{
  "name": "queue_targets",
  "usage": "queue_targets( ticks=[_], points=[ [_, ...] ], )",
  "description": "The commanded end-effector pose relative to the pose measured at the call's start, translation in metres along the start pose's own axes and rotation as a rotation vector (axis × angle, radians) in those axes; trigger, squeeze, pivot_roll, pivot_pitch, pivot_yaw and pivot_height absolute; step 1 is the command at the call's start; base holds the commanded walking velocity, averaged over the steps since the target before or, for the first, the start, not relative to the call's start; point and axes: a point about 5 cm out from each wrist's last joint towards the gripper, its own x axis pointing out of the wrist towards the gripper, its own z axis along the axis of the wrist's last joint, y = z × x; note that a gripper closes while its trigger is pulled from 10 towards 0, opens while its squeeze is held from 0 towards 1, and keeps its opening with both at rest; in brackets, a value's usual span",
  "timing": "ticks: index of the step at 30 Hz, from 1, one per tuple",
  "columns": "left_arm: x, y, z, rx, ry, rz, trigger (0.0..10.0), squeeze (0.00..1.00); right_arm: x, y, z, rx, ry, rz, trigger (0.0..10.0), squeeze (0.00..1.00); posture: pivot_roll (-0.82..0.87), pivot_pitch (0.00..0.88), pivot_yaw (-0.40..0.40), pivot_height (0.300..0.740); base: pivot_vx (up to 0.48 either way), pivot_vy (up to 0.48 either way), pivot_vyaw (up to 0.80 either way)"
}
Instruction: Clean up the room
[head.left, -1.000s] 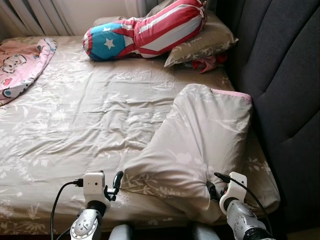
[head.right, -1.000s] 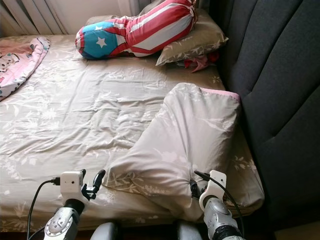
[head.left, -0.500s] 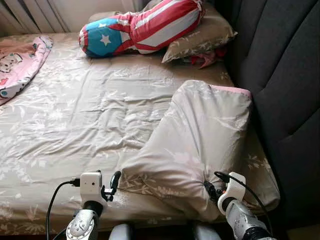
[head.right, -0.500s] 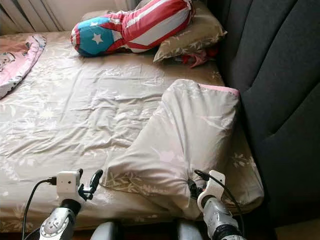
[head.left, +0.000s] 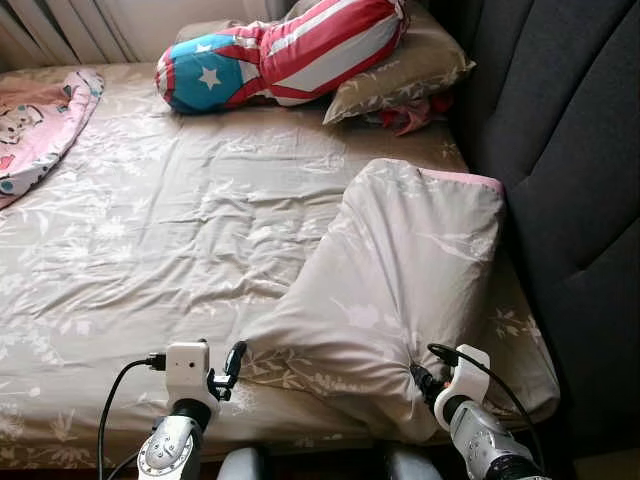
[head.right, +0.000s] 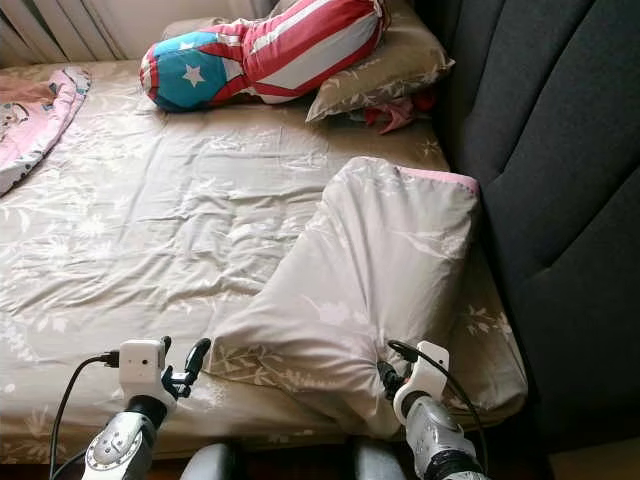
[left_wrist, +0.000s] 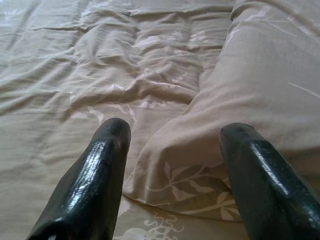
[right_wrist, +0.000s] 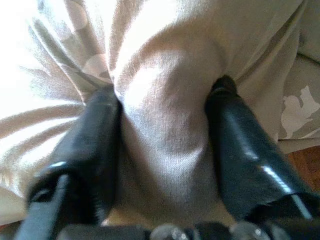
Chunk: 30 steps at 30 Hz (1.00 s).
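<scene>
A beige pillow (head.left: 400, 270) with a pink edge lies askew on the bed's right side, near the dark headboard. My right gripper (right_wrist: 165, 107) is open and pressed into the fabric at the pillow's near corner (head.left: 418, 385). The fabric bulges between its two black fingers (right_wrist: 235, 135). My left gripper (left_wrist: 172, 130) is open just before the pillow's other near corner (left_wrist: 150, 185), well above the sheet. It touches nothing, and stands at the bed's front edge (head.left: 233, 362).
A stars-and-stripes bolster (head.left: 280, 50) and a second beige pillow (head.left: 410, 65) lie at the far end, with a red cloth (head.left: 405, 118) beside them. A pink printed blanket (head.left: 35, 125) lies at the far left. The dark padded headboard (head.left: 570, 150) runs along the right.
The camera has shifted slightly. Both grippers hold about the same places, the right one still pressing into the pillow.
</scene>
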Motion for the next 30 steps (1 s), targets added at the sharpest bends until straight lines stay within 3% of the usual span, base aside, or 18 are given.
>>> queue_targets(
  ticks=[1, 12, 19, 23, 27, 30],
  points=[
    [-0.002, 0.000, -0.005, 0.004, 0.024, 0.005, 10.0, 0.00, -0.005, -0.001, -0.040, 0.029, 0.143, -0.014, 0.0, 0.00, -0.03, 0.205, 0.035, 0.655, 0.000, 0.000, 0.00],
    [0.001, -0.001, -0.005, -0.002, 0.025, 0.012, 10.0, 0.00, -0.004, -0.002, -0.030, -0.001, 0.088, -0.048, 0.0, 0.00, -0.04, 0.194, 0.027, 0.655, 0.000, 0.000, 0.00],
    [0.002, -0.003, -0.006, -0.003, 0.029, 0.012, 10.0, 0.00, -0.004, -0.011, -0.020, -0.037, 0.052, -0.105, 0.0, 0.00, -0.05, 0.189, 0.025, 0.655, 0.000, 0.000, 0.00],
    [0.003, -0.003, -0.006, -0.003, 0.029, 0.013, 10.0, 0.00, -0.006, -0.025, -0.008, -0.038, -0.008, -0.186, 0.0, 0.00, -0.06, 0.189, 0.024, 0.655, 0.000, 0.000, 0.00],
    [0.004, -0.001, -0.007, 0.000, 0.030, 0.019, 10.0, 0.00, -0.020, -0.069, 0.043, -0.126, -0.233, -0.459, 0.0, 0.00, -0.07, 0.189, 0.024, 0.655, 0.000, 0.000, 0.00],
    [0.004, -0.001, -0.007, 0.000, 0.031, 0.018, 10.0, 0.00, -0.026, -0.079, 0.058, -0.150, -0.296, -0.522, 0.0, 0.00, -0.07, 0.191, 0.023, 0.655, 0.000, 0.000, 0.00]
  ],
)
